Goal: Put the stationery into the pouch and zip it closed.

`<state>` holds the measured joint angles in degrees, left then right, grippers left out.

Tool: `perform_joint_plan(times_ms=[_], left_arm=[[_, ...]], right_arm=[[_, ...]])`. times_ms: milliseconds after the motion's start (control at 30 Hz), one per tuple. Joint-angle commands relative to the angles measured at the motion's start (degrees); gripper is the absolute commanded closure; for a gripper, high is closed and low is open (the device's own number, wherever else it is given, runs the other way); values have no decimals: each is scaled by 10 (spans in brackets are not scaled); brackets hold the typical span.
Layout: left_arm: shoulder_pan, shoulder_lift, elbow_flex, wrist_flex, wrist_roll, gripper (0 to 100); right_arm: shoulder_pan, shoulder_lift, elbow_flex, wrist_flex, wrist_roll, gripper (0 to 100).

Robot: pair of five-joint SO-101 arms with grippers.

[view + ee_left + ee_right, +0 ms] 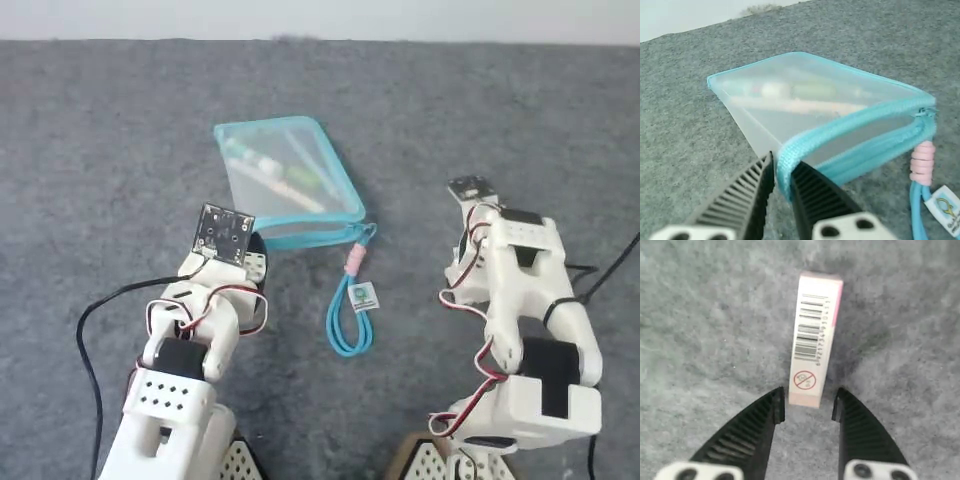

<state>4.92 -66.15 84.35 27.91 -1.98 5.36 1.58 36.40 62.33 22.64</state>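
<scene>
A clear pouch (285,185) with a turquoise zipper edge lies on the grey cloth, with pens and other stationery inside it. In the left wrist view my left gripper (785,182) is shut on the pouch (805,100) at the corner of its zipper edge (840,135). The two zipper bands stand apart, and the slider (926,113) sits at the far end by pink beads (922,162). A white and pink eraser box (813,335) with a barcode lies flat on the cloth. My right gripper (807,402) is open around its near end, with its fingers clear of the sides.
A turquoise cord loop (350,322) with a small tag (362,295) trails from the pouch's zipper pull between the two arms. The right arm (515,270) stands to the right of it. Grey cloth (110,150) covers the table up to a pale wall at the back.
</scene>
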Motion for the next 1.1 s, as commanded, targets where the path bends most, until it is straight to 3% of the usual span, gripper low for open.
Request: perform_joint_plan(times_ms=[0, 133, 267, 400, 667, 900, 1067], left_arm=[[-2, -2, -7, -4, -4, 988], [-2, -2, -7, -4, -4, 988], [-2, -2, -7, -4, -4, 988], [-2, -2, -7, -4, -4, 988], [1, -2, -6, -4, -4, 988], [2, -2, -6, -4, -3, 988], [2, -2, -5, -4, -3, 988]], right_arm=[[-9, -4, 14, -27, -4, 851], [0, -6, 16, -33, -4, 880], [1, -9, 15, -34, -13, 991], [2, -29, 13, -21, -19, 992], [-25, -292, 17, 107, -18, 991], [-209, -516, 15, 229, 21, 991], [-348, -522, 1, 238, 18, 991]])
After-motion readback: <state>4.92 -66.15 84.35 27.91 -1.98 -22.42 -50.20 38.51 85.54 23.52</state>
